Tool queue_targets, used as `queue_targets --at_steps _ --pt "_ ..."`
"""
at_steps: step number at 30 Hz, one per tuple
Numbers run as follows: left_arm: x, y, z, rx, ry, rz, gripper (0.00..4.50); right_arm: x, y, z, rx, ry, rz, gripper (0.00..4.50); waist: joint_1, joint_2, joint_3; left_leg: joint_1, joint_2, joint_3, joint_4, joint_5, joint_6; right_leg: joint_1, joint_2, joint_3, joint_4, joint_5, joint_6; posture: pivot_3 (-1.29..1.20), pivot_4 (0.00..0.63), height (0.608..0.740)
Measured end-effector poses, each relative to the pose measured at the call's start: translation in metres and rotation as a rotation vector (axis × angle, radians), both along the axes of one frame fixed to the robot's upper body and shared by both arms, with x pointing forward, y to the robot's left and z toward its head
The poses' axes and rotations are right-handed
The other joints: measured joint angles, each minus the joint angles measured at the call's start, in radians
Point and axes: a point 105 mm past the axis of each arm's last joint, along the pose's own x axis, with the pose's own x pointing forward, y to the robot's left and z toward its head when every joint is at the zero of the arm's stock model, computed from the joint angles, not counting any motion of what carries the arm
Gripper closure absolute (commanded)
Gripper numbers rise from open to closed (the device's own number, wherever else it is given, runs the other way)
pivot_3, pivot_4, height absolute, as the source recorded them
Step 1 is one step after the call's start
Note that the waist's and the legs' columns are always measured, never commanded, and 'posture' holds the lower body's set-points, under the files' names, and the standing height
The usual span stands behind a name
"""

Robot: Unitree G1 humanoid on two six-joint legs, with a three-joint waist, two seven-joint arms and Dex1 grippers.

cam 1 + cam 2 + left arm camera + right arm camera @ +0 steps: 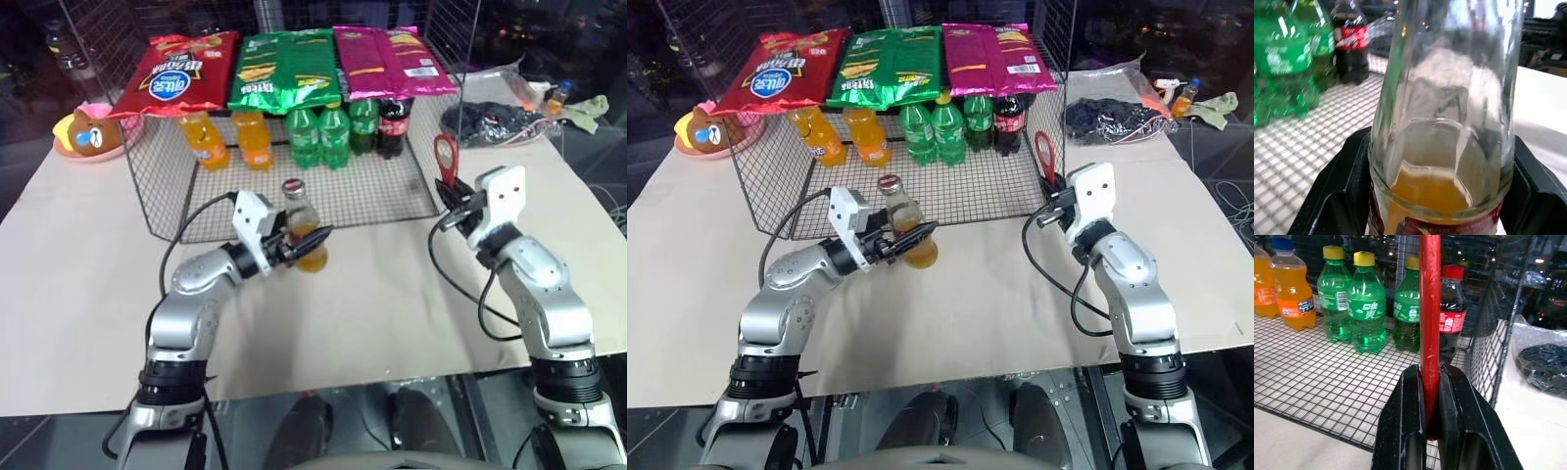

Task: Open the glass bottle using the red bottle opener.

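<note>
The left gripper [306, 245] held the glass bottle [302, 221], smooth and probably breakable, by its lower body above the counter [78, 255], while the right gripper [453, 201] had its jaws clamped on the stiff red bottle opener [446, 157].

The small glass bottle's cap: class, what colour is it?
Red, with a silvery rim, on the small clear glass bottle; the left eye view shows it best.
</note>
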Motion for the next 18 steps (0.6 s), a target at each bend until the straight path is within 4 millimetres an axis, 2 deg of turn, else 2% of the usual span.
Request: queue_targets --at_steps 5,7,8,9,18 --pt "-0.002 0.001 -0.001 -0.002 -0.011 0.008 1.88 0.0 0.002 -0.001 -0.001 0.002 0.009 4.5 0.0 0.0 0.0 0.0 0.0 0.0 0.0 0.0 0.0 0.0 0.0 0.0 0.0 0.0 0.0 0.0 0.15 0.74" --pt "-0.002 0.0 -0.001 -0.007 -0.011 0.007 0.87 0.0 0.002 -0.001 -0.001 0.002 0.009 4.5 0.0 0.0 0.0 0.0 0.0 0.001 0.0 0.0 0.0 0.0 0.0 0.0 0.0 0.0 0.0 0.0 0.15 0.74" --pt "-0.003 -0.001 -0.001 -0.016 -0.01 0.004 0.6 0.0 0.002 -0.001 -0.001 0.002 0.01 4.5 0.0 0.0 0.0 0.0 0.0 0.001 0.0 0.0 0.0 0.0 0.0 0.0 0.0 0.0 0.0 0.0 0.15 0.74" --pt "-0.003 -0.001 -0.001 -0.022 -0.011 0.003 0.1 0.0 0.003 -0.001 -0.001 0.003 0.011 4.5 0.0 0.0 0.0 0.0 0.0 0.001 0.0 0.0 0.0 0.0 0.0 0.0 0.0 0.0 0.0 0.0 0.15 0.74" --pt "-0.003 0.002 0.013 -0.131 -0.035 0.02 0.03 -0.001 0.008 -0.003 -0.001 0.006 0.022 4.5 0.0 0.0 0.0 0.0 0.0 0.001 0.0 0.0 0.0 0.0 0.0 0.001 0.0 0.0 0.0 0.0 0.15 0.74"
